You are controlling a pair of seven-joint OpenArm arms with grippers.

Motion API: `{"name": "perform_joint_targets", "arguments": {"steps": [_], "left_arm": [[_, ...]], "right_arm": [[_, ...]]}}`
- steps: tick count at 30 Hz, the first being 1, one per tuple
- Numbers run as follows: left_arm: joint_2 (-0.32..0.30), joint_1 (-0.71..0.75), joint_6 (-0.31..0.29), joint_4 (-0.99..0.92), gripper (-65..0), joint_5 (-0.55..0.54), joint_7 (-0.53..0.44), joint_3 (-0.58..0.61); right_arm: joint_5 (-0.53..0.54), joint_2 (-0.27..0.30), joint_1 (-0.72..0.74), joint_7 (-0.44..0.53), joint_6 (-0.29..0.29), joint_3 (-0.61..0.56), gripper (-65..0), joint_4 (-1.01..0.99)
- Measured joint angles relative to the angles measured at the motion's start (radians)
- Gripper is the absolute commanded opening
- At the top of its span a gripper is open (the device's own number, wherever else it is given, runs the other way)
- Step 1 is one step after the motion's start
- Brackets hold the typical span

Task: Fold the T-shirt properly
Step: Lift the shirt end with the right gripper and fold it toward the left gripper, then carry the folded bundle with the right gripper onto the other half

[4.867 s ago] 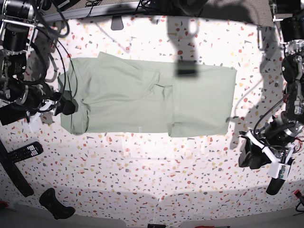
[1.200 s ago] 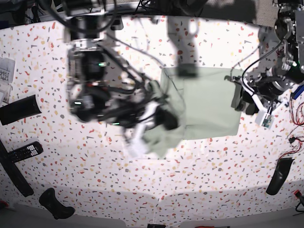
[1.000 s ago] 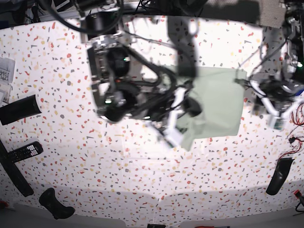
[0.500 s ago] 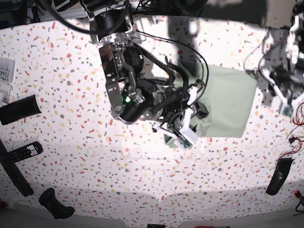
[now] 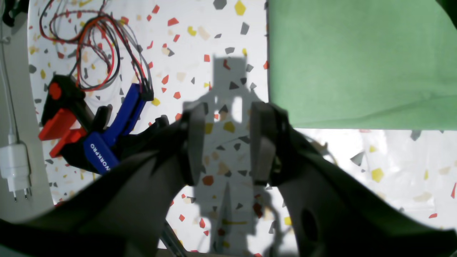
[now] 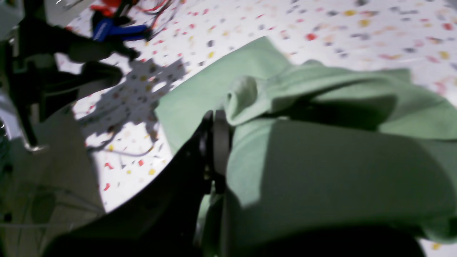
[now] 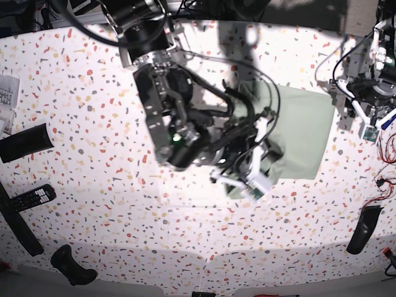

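1. Over the speckled tabletop (image 7: 93,204), the right gripper (image 6: 214,142) carries a bunched edge of the T-shirt (image 7: 303,133) across the half that lies flat toward the base view's right; its jaws are clamped on a roll of sage cloth, as the right wrist view shows.

2. Off the shirt's far edge, the left gripper (image 5: 223,142) hangs above bare tabletop with its jaws apart and nothing between them; the shirt's straight hem lies just beside them in the left wrist view.

3. Soft and light is how the shirt looks set to handle: it drapes and sags from the clamp, puckers where pinched, and would likely slump rather than hold a crease, so a grip on a hem or corner, with the edge drawn taut, seems the surest hold.

4. Only the right wrist view shows the pinch itself and the billow of cloth behind it; from the base view, the arm's bulk hides that contact.

5. The left wrist view best shows the clutter at the tabletop's edge: a blue-handled tool (image 5: 114,132), red clips (image 5: 59,123), a tangle of red and black wires (image 5: 96,50) and a white plug (image 5: 14,164).

6. Only the base view takes in both arms at once, plus a remote control (image 7: 31,198) lying well apart from the shirt.
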Motion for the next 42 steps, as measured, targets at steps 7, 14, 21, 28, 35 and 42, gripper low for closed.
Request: {"name": "perform_joint_targets", "arguments": {"steps": [7,14,21,28,35,42], "left_arm": [[0.0,0.0,0.0,0.002,-45.6,0.011,0.004,0.0],[0.0,0.0,0.116,0.069,-45.6,0.236,0.084,-0.001],[0.0,0.0,0.116,0.146,-45.6,0.254,0.108,-0.001],[0.0,0.0,0.116,0.159,-45.6,0.291,0.168,-0.001],[0.0,0.0,0.15,0.159,-45.6,0.378,0.17,-0.001],[0.0,0.0,0.151,0.159,-45.6,0.295,0.127,-0.001]], "right_arm": [[-0.038,0.001,0.008,0.183,-0.003,-0.083,-65.0,-0.184],[-0.05,0.002,0.071,0.275,-0.004,-0.18,-65.0,-0.341],[-0.049,0.005,0.142,0.29,-0.003,-0.306,-41.4,-0.343],[-0.045,0.004,0.19,0.453,-0.003,-0.457,-33.3,-0.343],[-0.045,0.004,0.193,0.53,-0.003,-0.429,-33.4,-0.343],[-0.047,-0.001,0.233,0.443,-0.003,-0.256,-33.4,-0.343]]}}
